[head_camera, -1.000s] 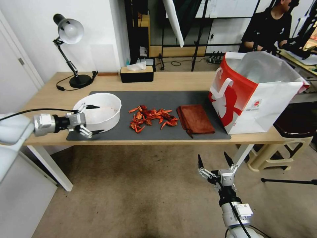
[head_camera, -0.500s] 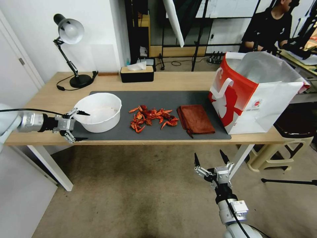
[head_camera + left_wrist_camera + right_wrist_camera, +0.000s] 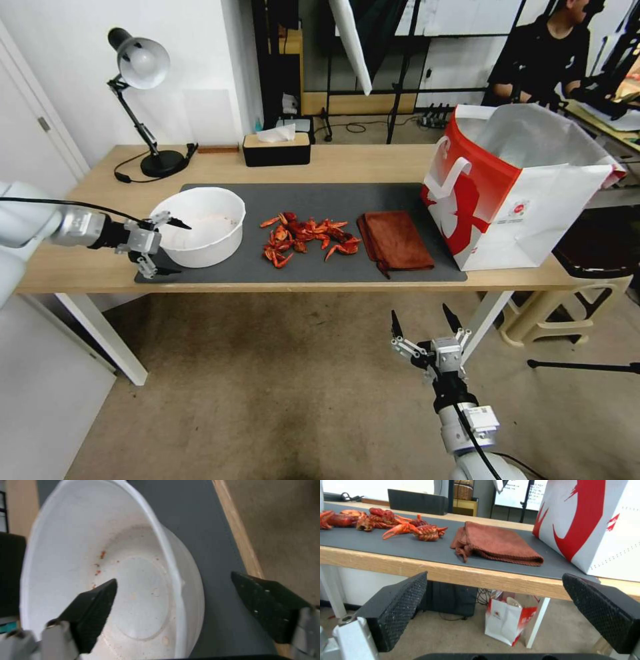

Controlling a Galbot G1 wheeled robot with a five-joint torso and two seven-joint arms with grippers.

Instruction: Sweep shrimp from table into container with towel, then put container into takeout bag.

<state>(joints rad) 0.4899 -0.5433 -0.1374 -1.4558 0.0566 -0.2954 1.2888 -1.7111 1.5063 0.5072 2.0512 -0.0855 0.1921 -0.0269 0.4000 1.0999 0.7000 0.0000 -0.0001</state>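
A white wall [image 3: 67,87] backs the room's left side, above a beige floor [image 3: 280,380]. A black desk lamp [image 3: 140,100] and a black tissue box [image 3: 276,148] stand toward the back. Behind, dark metal racks [image 3: 400,60] rise; 1 beige stool [image 3: 567,313], possibly plastic, sits at the right.

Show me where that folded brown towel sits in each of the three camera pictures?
Head view: towel lies on the grey mat, between the shrimp and the takeout bag.
Left wrist view: not in it.
Right wrist view: towel at centre, beyond the table edge.
Shared landmark: the shrimp beside it.
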